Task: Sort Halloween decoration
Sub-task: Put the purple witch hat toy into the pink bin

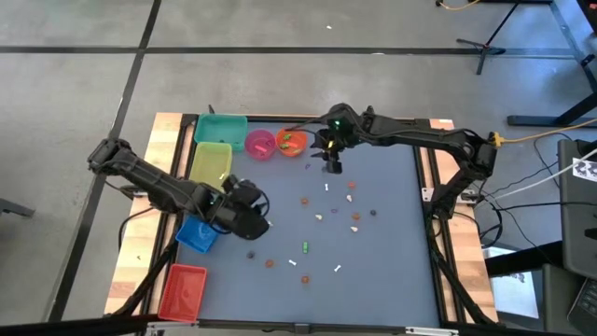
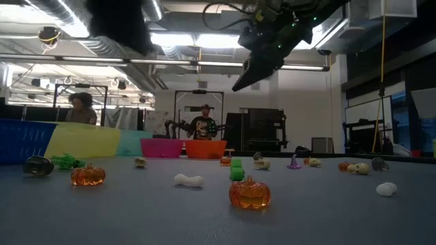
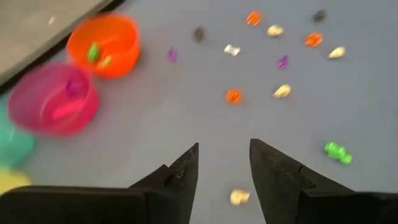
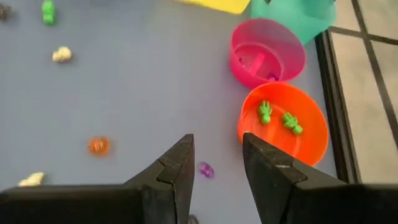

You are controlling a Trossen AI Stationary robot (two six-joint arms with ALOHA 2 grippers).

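Halloween decoration pieces point(image 1: 328, 217), small trinkets in white, orange, green and purple, lie scattered over the middle of the grey table point(image 1: 392, 271) as we look down on both arms at work. Two green trinkets point(image 4: 277, 117) already sit in the orange bowl point(image 4: 311, 149) at the table's far edge, just beside the pink bowl point(image 4: 277, 43), which seems to hold something purple. The right gripper point(image 4: 217, 163) hangs above the mat close to those bowls, its fingers parted and holding nothing, with a purple trinket point(image 4: 206, 169) lying on the mat almost directly between them. The left gripper point(image 3: 224, 167) hovers near the blue bin point(image 1: 194, 235) on the table's left side, likewise parted and empty, a pale trinket point(image 3: 239, 197) just ahead of its fingers.

We judge the step in hand to be the right arm's pick of the purple piece. Done well, it calls for a straight descent with the piece centred between the fingers, which should stay spread until they nearly touch the mat, since a thing so small will skid away if one finger arrives first. We would close gently, lift clear before swinging, and release low over the pink bowl so that nothing bounces out. Most of the sorting still lies ahead.
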